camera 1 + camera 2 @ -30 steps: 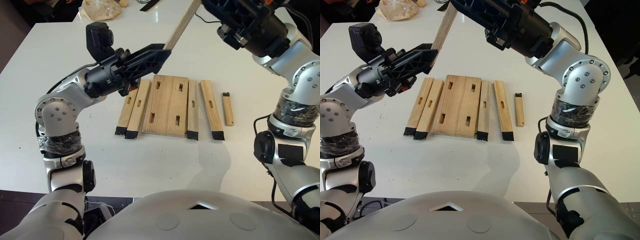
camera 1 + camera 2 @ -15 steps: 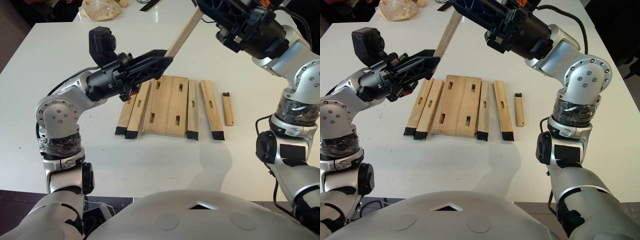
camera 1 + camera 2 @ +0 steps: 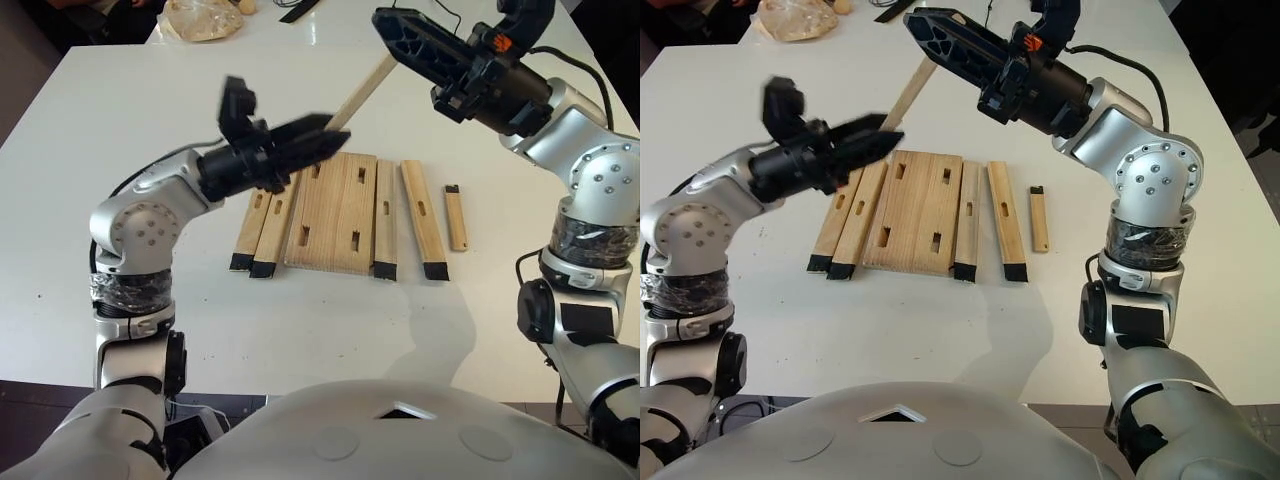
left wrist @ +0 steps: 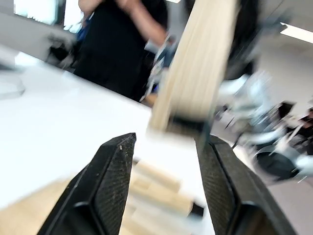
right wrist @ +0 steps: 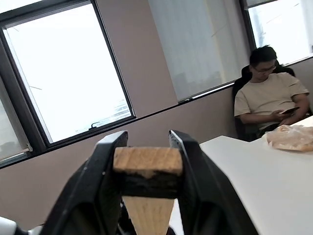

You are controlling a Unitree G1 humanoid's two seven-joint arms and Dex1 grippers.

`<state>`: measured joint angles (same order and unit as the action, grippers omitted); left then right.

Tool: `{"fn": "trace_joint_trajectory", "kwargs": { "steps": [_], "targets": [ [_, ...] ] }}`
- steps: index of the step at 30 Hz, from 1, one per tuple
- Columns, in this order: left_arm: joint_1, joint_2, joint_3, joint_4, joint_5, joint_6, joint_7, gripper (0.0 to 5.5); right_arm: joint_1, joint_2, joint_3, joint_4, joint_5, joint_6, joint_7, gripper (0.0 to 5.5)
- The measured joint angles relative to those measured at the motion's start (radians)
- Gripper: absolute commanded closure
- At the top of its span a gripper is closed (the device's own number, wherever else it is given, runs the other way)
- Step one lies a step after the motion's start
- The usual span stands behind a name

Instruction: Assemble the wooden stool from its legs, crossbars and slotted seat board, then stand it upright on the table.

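Seat board (image 3: 333, 210) flat at mid-table (image 3: 90, 110), slots up. At its 9 o'clock, left legs (image 3: 278, 215), 2 of them side by side, black tips toward the robot, the inner one touching the board. At its 3 o'clock, right legs (image 3: 422, 218), also 2, the inner one against the board, the outer one a little apart. Short crossbar (image 3: 456, 217) lies beyond them, apart. Held crossbar (image 3: 362, 90) is in the air past the board's 12 o'clock edge, tilted, upper end toward 1 o'clock. Right gripper (image 5: 146, 136) is clenched on its black-tipped upper end. Left gripper (image 4: 166, 142) is at the crossbar's lower end, fingers (image 4: 112, 186) spread, released; contact with the crossbar cannot be told through the blur. Plastic bag (image 3: 203, 18) at the table's far 11 o'clock.
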<state>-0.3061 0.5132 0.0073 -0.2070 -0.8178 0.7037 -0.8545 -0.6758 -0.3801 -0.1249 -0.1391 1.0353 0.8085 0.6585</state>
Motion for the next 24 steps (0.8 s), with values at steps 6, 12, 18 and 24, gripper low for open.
{"fn": "trace_joint_trajectory", "kwargs": {
  "steps": [6, 12, 18, 24],
  "targets": [
    [0.14, 0.05, -0.049, 0.065, 0.255, -0.193, 0.006, 3.29, -0.018, -0.147, 0.121, 0.143, -0.384, -0.275, 0.157, 4.16],
    [0.144, -0.144, 0.037, -0.003, 0.272, -0.257, 0.282, 3.29, 0.171, -0.36, 0.198, 0.152, -0.595, -0.47, 0.413, 4.16],
    [0.091, -0.469, 0.159, -0.097, 0.162, -0.308, 0.648, 3.29, 0.259, -0.41, 0.202, 0.139, -0.618, -0.503, 0.513, 4.16],
    [0.05, -0.549, 0.201, -0.035, 0.152, -0.344, 0.76, 3.29, 0.336, -0.397, 0.208, 0.132, -0.622, -0.488, 0.525, 4.16]
  ]
}}
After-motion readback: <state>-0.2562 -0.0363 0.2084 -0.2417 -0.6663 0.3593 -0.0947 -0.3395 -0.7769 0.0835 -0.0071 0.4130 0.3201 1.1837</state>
